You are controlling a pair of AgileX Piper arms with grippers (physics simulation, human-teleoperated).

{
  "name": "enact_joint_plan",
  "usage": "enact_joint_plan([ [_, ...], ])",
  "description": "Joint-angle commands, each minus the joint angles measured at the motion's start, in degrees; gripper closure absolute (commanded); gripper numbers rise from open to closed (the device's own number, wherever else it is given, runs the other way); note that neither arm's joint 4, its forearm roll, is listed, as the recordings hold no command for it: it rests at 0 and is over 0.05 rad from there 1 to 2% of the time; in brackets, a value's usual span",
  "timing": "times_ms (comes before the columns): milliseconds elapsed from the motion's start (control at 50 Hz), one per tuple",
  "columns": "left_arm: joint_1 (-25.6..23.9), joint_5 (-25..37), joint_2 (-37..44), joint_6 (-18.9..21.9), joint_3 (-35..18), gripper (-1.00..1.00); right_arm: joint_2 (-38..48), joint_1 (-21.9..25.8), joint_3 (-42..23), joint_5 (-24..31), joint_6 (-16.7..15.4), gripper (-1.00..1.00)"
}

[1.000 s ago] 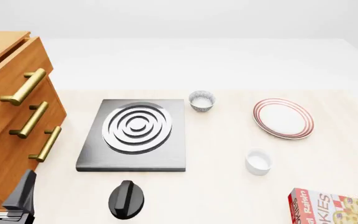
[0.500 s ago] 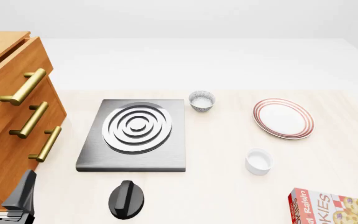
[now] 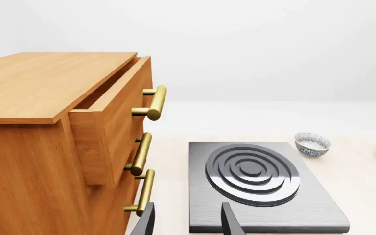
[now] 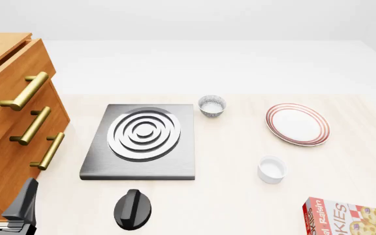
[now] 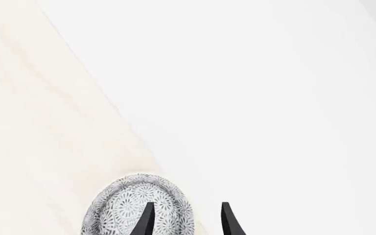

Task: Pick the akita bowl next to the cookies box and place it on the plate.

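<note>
Nearest, at the left edge of the front view, the left gripper (image 4: 4,196) is hovering by the foot of the wooden drawer cabinet (image 4: 11,112), its fingers standing apart with nothing between them. The cookies box (image 4: 348,218) is lying at the near right corner of the table (image 4: 240,196), partly cut off by the picture's edge. A black knob (image 4: 132,209) is sitting left of centre, just nearer than the stove burner (image 4: 142,142).

The right gripper (image 5: 186,220) is showing only in its own wrist view. Its fingers are parted and empty. The akita bowl (image 5: 139,210) is resting on the pale tabletop close to the table's edge, just ahead of them. One fingertip is overlapping the bowl's rim in that picture; whether they are touching cannot be told. This bowl is lying outside the front view.

Further off, a plain white cup (image 4: 271,169) is standing between the box and the plate (image 4: 297,124), apart from both. The plate is lying bare on the right. A second speckled bowl (image 4: 212,105) is sitting farthest, just beside the burner's far right corner.

Against the front view of half a second ago, nothing is showing any shift: the left gripper and every object are keeping their places.
</note>
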Motion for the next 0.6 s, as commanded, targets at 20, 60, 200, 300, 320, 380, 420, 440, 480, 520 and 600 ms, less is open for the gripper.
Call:
enact_joint_plan([
  [20,0.00,0.00,0.00,0.00,0.00,-1.00,2.36,-1.00,-0.58,-0.25,-0.90,-1.00],
  [60,0.00,0.00,0.00,0.00,0.00,-1.00,2.80,-1.01,-0.69,-0.31,-0.97,-1.00],
  [200,0.00,0.00,0.00,0.00,0.00,-1.00,4.08,-1.35,-1.38,-0.04,-1.37,-1.00],
  [300,0.00,0.00,0.00,0.00,0.00,-1.00,4.41,-1.46,-1.86,0.35,-1.41,-1.00],
  [320,0.00,0.00,0.00,0.00,0.00,-1.00,4.52,-1.55,-1.78,0.26,-1.57,-1.00],
  [380,0.00,0.00,0.00,0.00,0.00,-1.00,4.73,-1.47,-1.60,0.09,-1.61,-1.00],
  [420,0.00,0.00,0.00,0.00,0.00,-1.00,5.04,-1.51,-1.62,0.16,-1.68,-1.00],
  [440,0.00,0.00,0.00,0.00,0.00,-1.00,5.10,-1.32,-1.60,0.19,-1.50,-1.00],
  [480,0.00,0.00,0.00,0.00,0.00,-1.00,5.19,-1.25,-1.47,0.13,-1.43,-1.00],
  [520,0.00,0.00,0.00,0.00,0.00,-1.00,5.10,-1.08,-1.38,0.31,-1.21,1.00],
  [600,0.00,0.00,0.00,0.00,0.00,-1.00,4.40,-0.96,-0.95,0.50,-0.99,1.00],
])
